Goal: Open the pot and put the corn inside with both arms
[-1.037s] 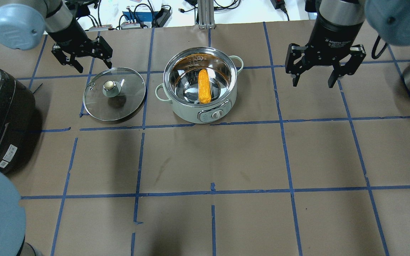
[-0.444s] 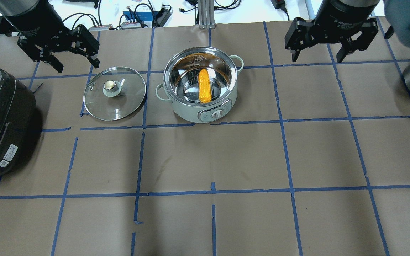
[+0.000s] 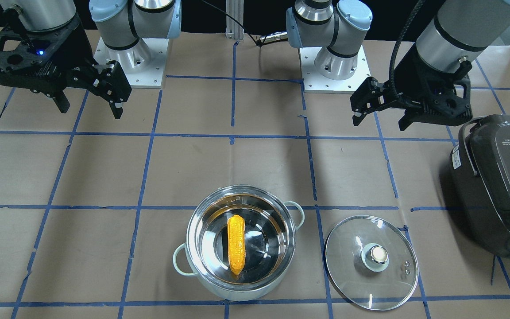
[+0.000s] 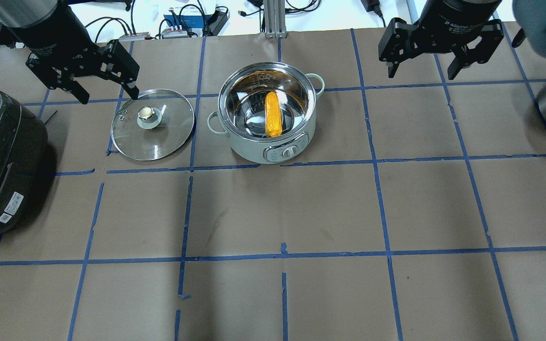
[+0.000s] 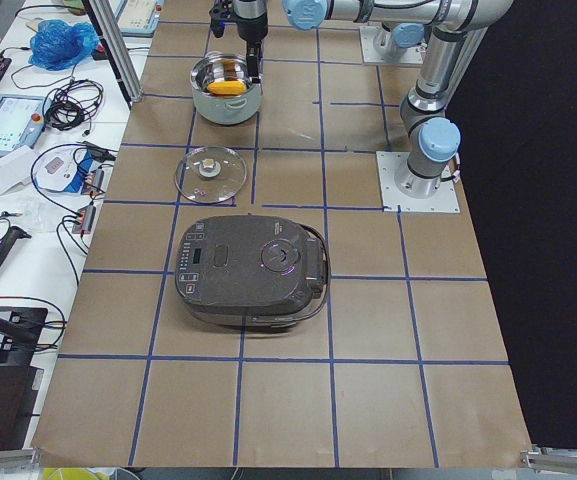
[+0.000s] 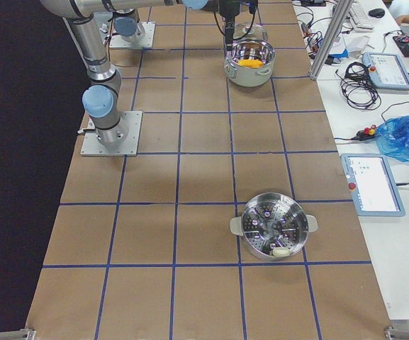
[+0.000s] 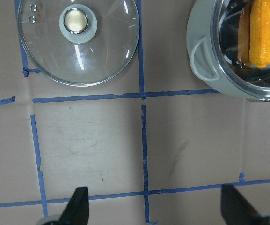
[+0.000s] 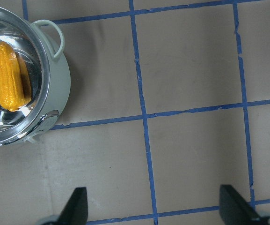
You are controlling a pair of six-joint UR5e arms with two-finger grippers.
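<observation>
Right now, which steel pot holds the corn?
The middle pot beside the glass lid; the other pot, at the table's right end, shows no corn.

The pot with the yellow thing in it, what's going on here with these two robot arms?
The two arms had the job of opening the pot and putting the corn inside. That looks done: the corn lies in the uncovered pot, and the glass lid rests flat on the table beside it. Neither arm holds anything. The left gripper hangs open near the lid, and the right gripper hangs open off to the pot's other side.
</observation>
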